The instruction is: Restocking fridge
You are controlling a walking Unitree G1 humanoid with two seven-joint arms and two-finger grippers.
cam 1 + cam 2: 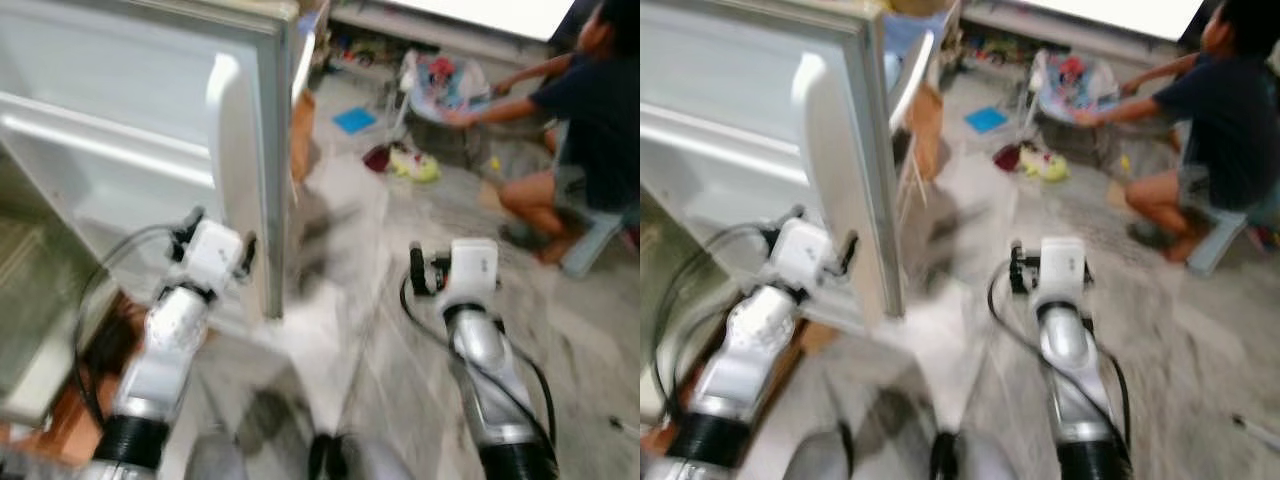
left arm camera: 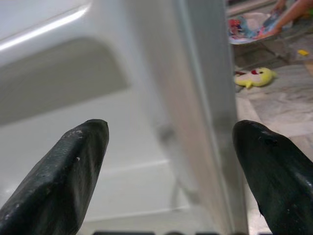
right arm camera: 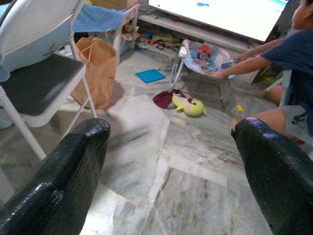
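Left gripper point(image 2: 168, 161) jaws wide, in front of fridge door point(image 2: 195, 98)

Left arm point(image 1: 165, 345) raised and reaching forward, wrist angled slightly toward the robot's right; left gripper point(image 2: 168, 161) has its two black fingers point(image 2: 63, 171) spread wide apart with nothing between them. Right arm point(image 1: 485, 365) also extended forward at about the same height, wrist straight; right gripper point(image 3: 171, 166) likewise holds its fingers point(image 3: 276, 171) wide apart, gripping nothing.
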